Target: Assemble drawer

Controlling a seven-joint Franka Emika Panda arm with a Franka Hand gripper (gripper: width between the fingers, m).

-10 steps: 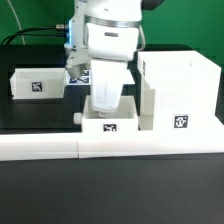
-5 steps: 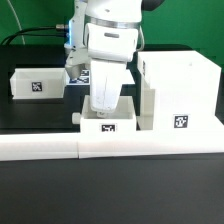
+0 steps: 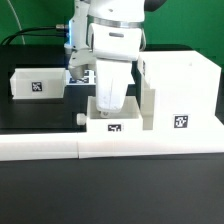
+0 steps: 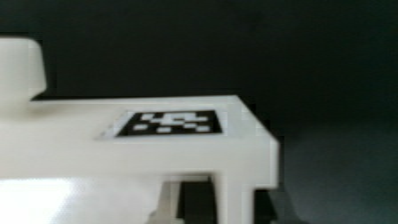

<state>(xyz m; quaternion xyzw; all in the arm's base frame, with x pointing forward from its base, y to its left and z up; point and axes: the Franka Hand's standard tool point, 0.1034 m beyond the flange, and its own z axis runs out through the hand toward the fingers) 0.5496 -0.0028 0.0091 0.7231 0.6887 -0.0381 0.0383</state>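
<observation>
Gripper hangs low over the near tray, just beside the casing on the exterior view's left. We cannot tell the jaw spread. Risk: an off-centre pinch twists the tray and jams insertion.

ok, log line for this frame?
hand: down at middle tray, grip unclear | middle tray: beside casing | other tray: apart, exterior view's left

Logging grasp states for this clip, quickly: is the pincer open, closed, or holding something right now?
The pincer: cannot be told; it sits low at the middle tray, fingertips hidden.
</observation>
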